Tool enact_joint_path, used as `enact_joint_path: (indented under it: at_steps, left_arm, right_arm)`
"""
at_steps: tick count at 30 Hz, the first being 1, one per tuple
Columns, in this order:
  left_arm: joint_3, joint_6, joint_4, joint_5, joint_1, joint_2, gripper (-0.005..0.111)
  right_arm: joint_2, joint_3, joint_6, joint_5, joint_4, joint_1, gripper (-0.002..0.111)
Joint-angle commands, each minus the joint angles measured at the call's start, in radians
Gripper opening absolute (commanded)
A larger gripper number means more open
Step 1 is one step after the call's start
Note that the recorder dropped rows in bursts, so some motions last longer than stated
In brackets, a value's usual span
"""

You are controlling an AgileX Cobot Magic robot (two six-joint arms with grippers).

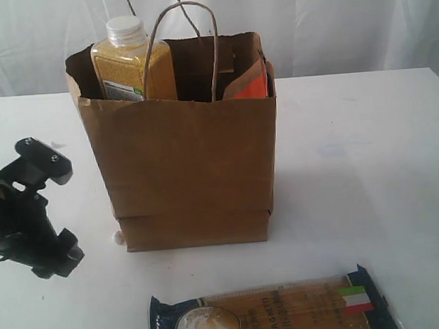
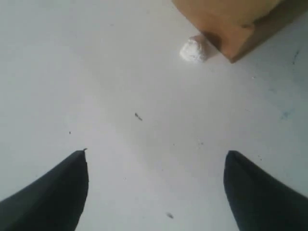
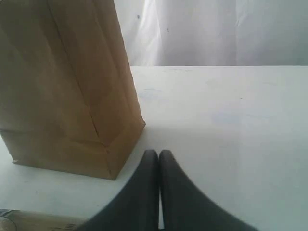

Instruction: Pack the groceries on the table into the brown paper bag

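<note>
- One grocery is not yet packed: the blue-ended spaghetti pack [image 1: 273, 315] lies flat on the table [image 1: 369, 170], at the front edge, before the brown paper bag [image 1: 190, 174] and apart from it
- Two items show above the ragged rim of the bag: the white-capped bottle of yellow grains [image 1: 133, 65] stands upright at the left side, and the small orange-labelled brown pouch [image 1: 250, 84] leans in the right corner; placed so, I think, they leave room between them
- What lies deeper inside the bag I cannot see
- The bag stands upright and open in the middle of the table, so the long pack can go in from above, probably end first
- The left gripper [image 1: 64, 211] is low beside the bag's left side, jaws wide apart and nothing between them; under it is only bare table, with a white pebble-like bit [image 2: 194, 50] at the bag's bottom corner
- The right gripper [image 3: 159, 155] has its jaws pressed together, empty, low over the table to the right of the bag
</note>
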Motion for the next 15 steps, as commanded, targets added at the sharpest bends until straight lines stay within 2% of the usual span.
enact_joint_path:
  at_steps: [1,5,15]
  left_arm:
    - [-0.028,0.183,-0.094,-0.026,0.003,0.090,0.078]
    - [-0.028,0.343,-0.152,-0.059,0.003,0.150,0.078]
    - [-0.028,0.340,-0.172,-0.185,-0.005,0.168,0.078]
  right_arm:
    - [-0.005,0.005,-0.009,-0.008,0.002,-0.003,0.000]
    - [-0.005,0.005,-0.009,-0.008,0.002,-0.003,0.000]
    - [-0.005,0.005,-0.009,-0.008,0.002,-0.003,0.000]
